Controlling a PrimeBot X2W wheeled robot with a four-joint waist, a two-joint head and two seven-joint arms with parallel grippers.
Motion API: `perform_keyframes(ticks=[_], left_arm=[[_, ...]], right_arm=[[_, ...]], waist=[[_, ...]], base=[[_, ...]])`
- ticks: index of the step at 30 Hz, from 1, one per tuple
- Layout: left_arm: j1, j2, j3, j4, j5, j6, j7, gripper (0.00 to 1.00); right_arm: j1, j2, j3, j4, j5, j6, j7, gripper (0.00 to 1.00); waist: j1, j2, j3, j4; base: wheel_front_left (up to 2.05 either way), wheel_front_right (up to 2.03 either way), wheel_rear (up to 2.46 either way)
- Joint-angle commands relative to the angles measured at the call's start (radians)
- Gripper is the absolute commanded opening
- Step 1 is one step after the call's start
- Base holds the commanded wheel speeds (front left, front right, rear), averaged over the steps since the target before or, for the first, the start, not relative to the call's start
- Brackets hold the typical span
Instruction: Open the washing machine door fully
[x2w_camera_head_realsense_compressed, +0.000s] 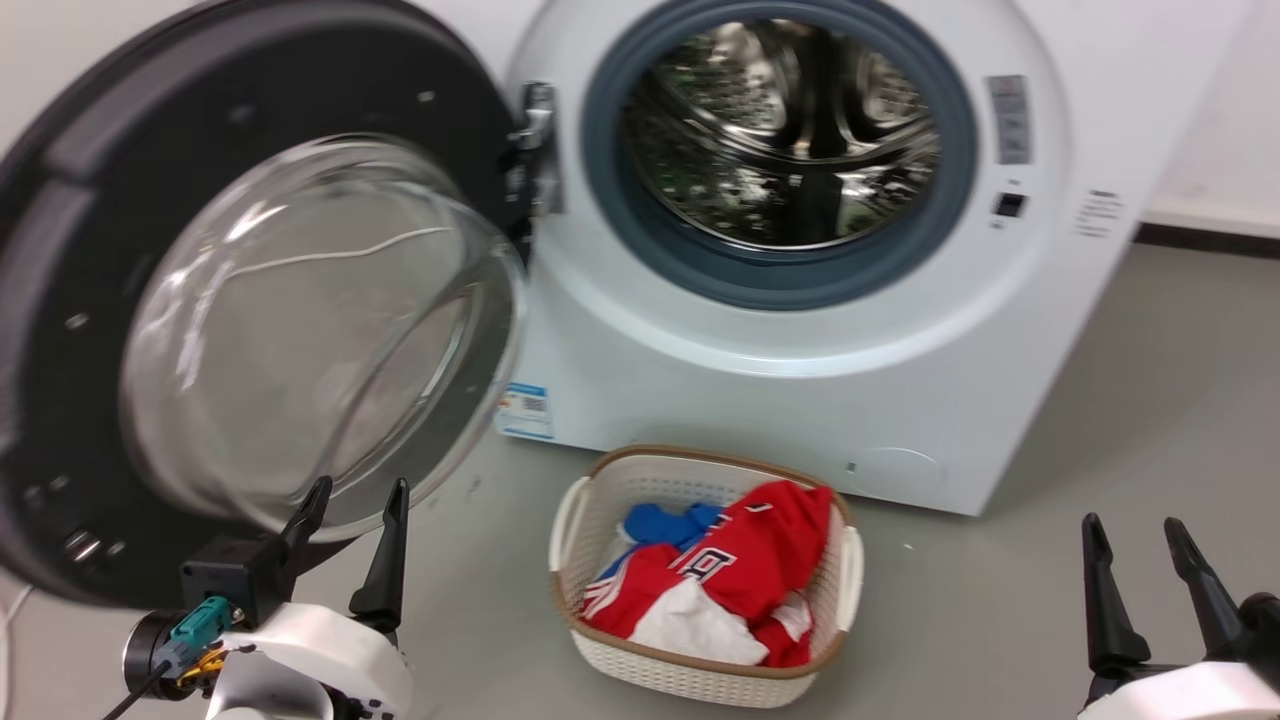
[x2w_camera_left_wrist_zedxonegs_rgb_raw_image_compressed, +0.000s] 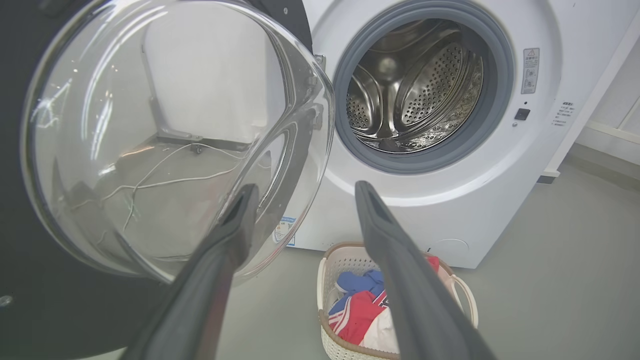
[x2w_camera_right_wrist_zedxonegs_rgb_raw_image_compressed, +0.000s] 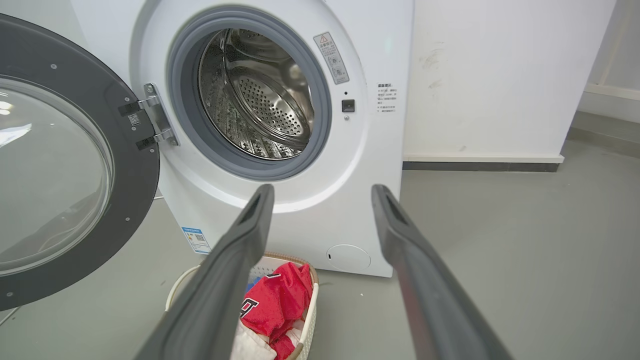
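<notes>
- White washing machine stands on the floor, steel drum exposed.
- Its black door hangs swung wide to the left, glass bowl facing out.
- Laundry basket of clothes sits just in front.
- Left hand, open and empty, hovers by the glass; a careless push might strike it.
- Right hand, open and empty, waits well apart.

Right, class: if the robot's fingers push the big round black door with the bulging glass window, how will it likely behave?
The large round black door looks rigid and would probably swing on its metal hinge rather than flex. Its clear glass bowl looks smooth and curved, so the left fingers may slip there; the flat black rim seems safer.
</notes>
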Motion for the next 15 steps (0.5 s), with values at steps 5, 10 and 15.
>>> perform_keyframes(ticks=[5,10,15], left_arm=[[-0.017,-0.001,-0.008,0.025,0.017,0.006,-0.018,1.00],[-0.014,-0.008,-0.016,0.040,0.021,0.011,-0.027,1.00],[-0.010,-0.011,-0.021,0.047,0.021,0.015,-0.031,1.00]], right_arm=[[-0.009,0.001,0.018,-0.007,-0.015,0.000,0.008,1.00],[-0.012,0.001,0.029,-0.001,-0.019,0.000,0.008,1.00],[-0.007,0.001,0.030,0.001,-0.020,0.000,0.005,1.00]], waist=[[0.0001,-0.0001,0.007,-0.135],[0.0001,-0.0001,0.008,-0.196],[0.0001,-0.0001,0.008,-0.217]], base=[[0.00,0.00,0.00],[0.00,0.00,0.00],[0.00,0.00,0.00]])
